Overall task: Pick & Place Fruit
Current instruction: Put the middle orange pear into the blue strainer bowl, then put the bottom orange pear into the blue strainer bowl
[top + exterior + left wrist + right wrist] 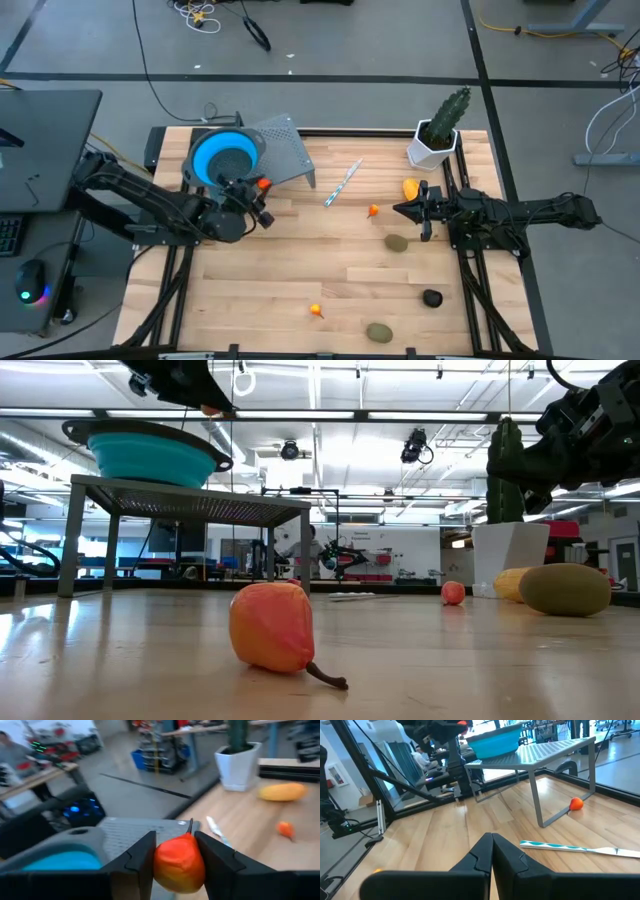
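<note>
My left gripper is shut on a small orange fruit, held high beside the near right rim of the blue bowl. The bowl stands on a grey perforated stand. On the table lie a yellow-orange oval, a small orange piece, two olive-green ovals, a blackish round fruit and another orange piece, large in the low view's foreground. My right gripper waits shut at the right, near the yellow oval. My left gripper pinches the orange fruit by its two opposite sides between its two fingers. The fingers come nearly level from the table's left. The fruit is lifted clear of the table, its thin stem pointing up.
A green cactus-like plant in a white pot stands at the far right. A thin pale striped stick lies right of the stand. The middle of the wooden table is bare.
</note>
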`<action>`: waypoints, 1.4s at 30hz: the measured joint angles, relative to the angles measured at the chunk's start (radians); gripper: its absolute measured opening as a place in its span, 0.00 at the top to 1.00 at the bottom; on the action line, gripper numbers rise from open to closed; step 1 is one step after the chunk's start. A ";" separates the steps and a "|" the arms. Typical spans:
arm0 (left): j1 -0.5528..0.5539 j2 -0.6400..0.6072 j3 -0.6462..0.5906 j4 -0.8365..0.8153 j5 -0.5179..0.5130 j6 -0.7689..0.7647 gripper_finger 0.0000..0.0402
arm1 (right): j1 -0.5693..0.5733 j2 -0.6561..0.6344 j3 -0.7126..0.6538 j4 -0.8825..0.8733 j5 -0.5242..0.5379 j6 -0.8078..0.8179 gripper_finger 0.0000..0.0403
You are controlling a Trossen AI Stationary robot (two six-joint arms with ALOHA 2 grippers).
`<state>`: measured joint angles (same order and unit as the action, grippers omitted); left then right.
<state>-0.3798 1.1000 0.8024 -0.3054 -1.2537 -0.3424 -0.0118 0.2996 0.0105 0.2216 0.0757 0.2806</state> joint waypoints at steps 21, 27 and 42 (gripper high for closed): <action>0.205 -0.154 0.000 -0.310 0.022 -0.153 0.67 | 0.000 0.000 0.000 -0.001 0.001 0.000 0.97; 0.236 -0.189 0.000 -0.364 0.037 -0.196 0.65 | 0.000 0.000 0.000 -0.001 0.001 0.000 0.97; 0.263 -0.184 0.000 -0.377 0.175 -0.295 0.51 | 0.000 0.000 0.000 -0.001 0.000 0.000 0.97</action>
<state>-0.1166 0.9161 0.8024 -0.6828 -1.0786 -0.6370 -0.0116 0.3000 0.0105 0.2211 0.0761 0.2806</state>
